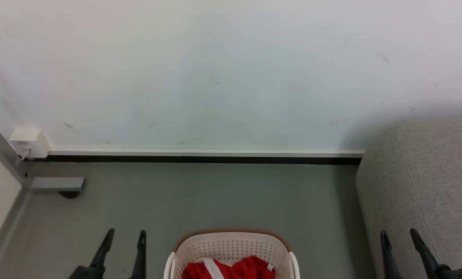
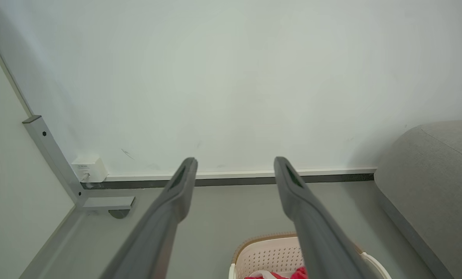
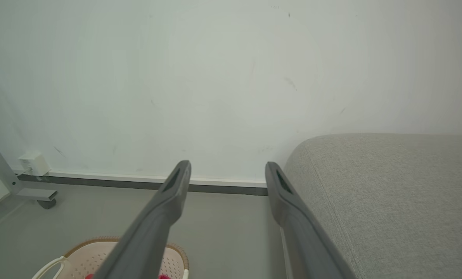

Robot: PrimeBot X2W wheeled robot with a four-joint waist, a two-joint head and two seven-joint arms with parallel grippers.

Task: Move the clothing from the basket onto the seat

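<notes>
The left gripper (image 1: 126, 233) rises from the lower left of the head view. Its two long dark fingers (image 1: 102, 248) point up and are spread apart, with nothing between them. The right gripper (image 1: 398, 233) stands at the lower right in the same pose, its fingers (image 1: 425, 252) parted to a similar width and holding nothing. In each wrist view that arm's own two fingers run up from the bottom edge, with a wide gap between their tips. Both grippers sit at about the same height, well apart.
</notes>
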